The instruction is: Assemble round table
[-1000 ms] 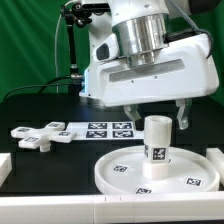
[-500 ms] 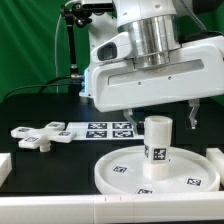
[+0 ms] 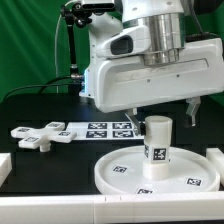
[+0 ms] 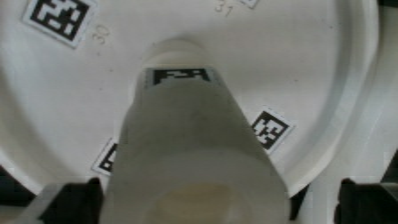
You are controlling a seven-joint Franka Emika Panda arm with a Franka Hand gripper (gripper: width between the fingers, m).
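Note:
The round disc [image 3: 120, 172] lies flat on the black table, tags on its face. The short cylindrical leg [image 3: 157, 145] stands upright on its central hub. My gripper [image 3: 162, 112] hangs open around the leg's top, one finger on each side, touching nothing. The cross-shaped foot [image 3: 38, 133] lies apart on the exterior view's left. In the wrist view the leg [image 4: 196, 130] rises from the disc [image 4: 71, 90] between my dark fingertips [image 4: 71, 200], with my gripper [image 4: 217, 205] open over it.
The marker board [image 3: 105, 129] lies behind the disc. A plain white bar [image 3: 60, 212] runs along the front edge, another stands at the exterior view's right [image 3: 214, 155], and a short one at the left [image 3: 4, 168]. Cables and a stand rise at the back.
My gripper has shifted slightly toward the exterior view's right. The leg stays standing on the disc; the foot has not moved.

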